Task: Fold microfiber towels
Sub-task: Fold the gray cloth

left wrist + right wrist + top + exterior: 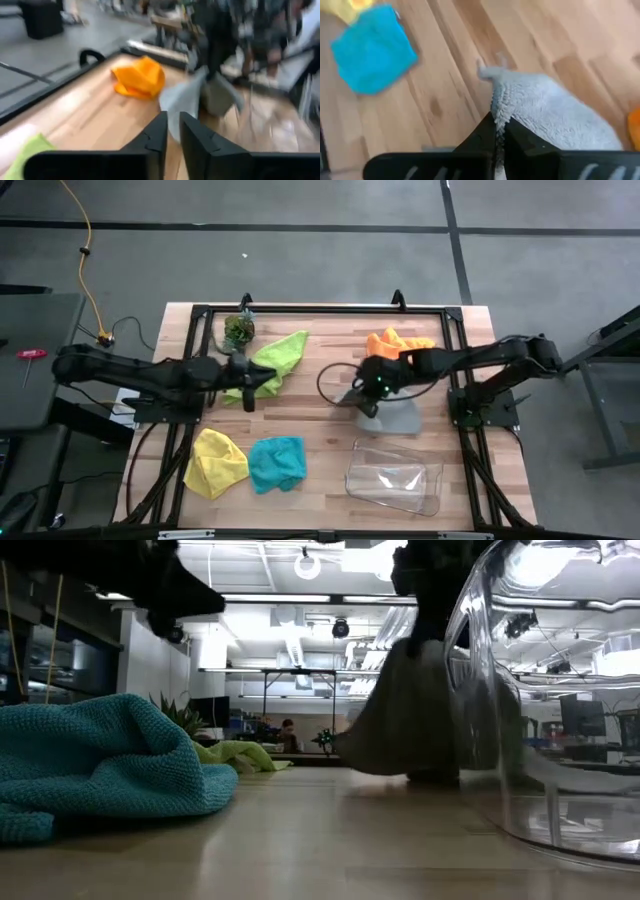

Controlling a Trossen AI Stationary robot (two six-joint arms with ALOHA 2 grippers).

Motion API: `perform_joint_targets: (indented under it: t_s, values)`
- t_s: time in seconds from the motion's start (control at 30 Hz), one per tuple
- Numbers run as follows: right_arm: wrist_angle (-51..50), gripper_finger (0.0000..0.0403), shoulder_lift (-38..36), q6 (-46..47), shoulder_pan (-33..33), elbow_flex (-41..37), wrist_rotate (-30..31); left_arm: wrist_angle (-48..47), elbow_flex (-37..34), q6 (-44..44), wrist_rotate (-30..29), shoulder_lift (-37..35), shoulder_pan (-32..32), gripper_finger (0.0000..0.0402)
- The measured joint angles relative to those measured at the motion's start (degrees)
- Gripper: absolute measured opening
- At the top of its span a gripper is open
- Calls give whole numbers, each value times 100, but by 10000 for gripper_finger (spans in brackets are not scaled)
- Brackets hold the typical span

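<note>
My right gripper (368, 387) is over the middle of the table, shut on the grey towel (395, 418), which drapes down from it. My left gripper (172, 134) hovers by the near edge of the lime green towel (277, 358). Its fingers stand a little open with nothing between them. The orange towel (398, 341) lies bunched at the far right. The yellow towel (215, 462) and the teal towel (277, 464) lie crumpled near the front edge. My right gripper pinches a raised, bunched ridge of the grey towel (501, 109) between its two fingers, slanting down from above on the table's right side. The cloth (400, 710) hangs below the fingers, and its lower part spreads on the table (402, 422). How many layers it holds does not show.
A clear plastic tray (395, 482) stands at the front right, close to the grey towel. A small green leafy clump (238, 330) sits at the far left beside the lime towel. A black frame (330, 310) borders the wooden table top.
</note>
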Motion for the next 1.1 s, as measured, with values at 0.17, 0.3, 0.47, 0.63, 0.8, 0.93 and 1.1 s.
perform_joint_targets:
  t_s: [0.17, 0.3, 0.47, 0.63, 0.8, 0.93, 1.1]
  values:
    - [-11, 2, 0, -257, -165, 141, -104, -69, 373, 151, 446, 1052, 206, 126]
    - [-28, 1, 0, -253, -197, 141, -152, 164, 496, 110, 631, 2020, 247, 185]
    - [-12, 1, 0, -237, -197, 141, -150, 1546, 648, 54, 1079, 3307, 45, 236]
    - [-6, 0, 1, -233, -197, 139, -30, 2161, 1193, -4, 901, 4533, -217, 249]
    - [19, 0, 2, -233, -197, 139, -6, 2150, 1911, 307, 297, 5521, -364, 250]
    - [16, 0, 2, -233, -197, 139, -6, 2124, 2281, 413, 10, 5977, -375, 250]
    - [16, 0, 2, -241, -197, 136, -4, 1937, 2328, 434, 58, 6081, -366, 248]
